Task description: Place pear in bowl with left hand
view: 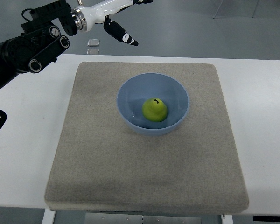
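Black and jointed, the left arm (28, 49) comes in from the picture's left edge at about 10 o'clock, rising to a white wrist section near the top. The left hand (119, 30) hangs above the far edge of the table, well apart from everything on it; only 1 dark finger (123, 36) with a white marking shows clearly, pointing out toward 4 o'clock, and the rest runs off the top edge, so I cannot tell how far the hand is spread, though nothing is seen in its grasp. A white table (23, 140) carries a grey-beige mat (144, 172) that covers most of its middle. Slightly toward 12 o'clock of the mat's centre sits a light blue bowl (130, 95). The green pear (154, 109) rests inside the bowl, on its bottom, stem end up.
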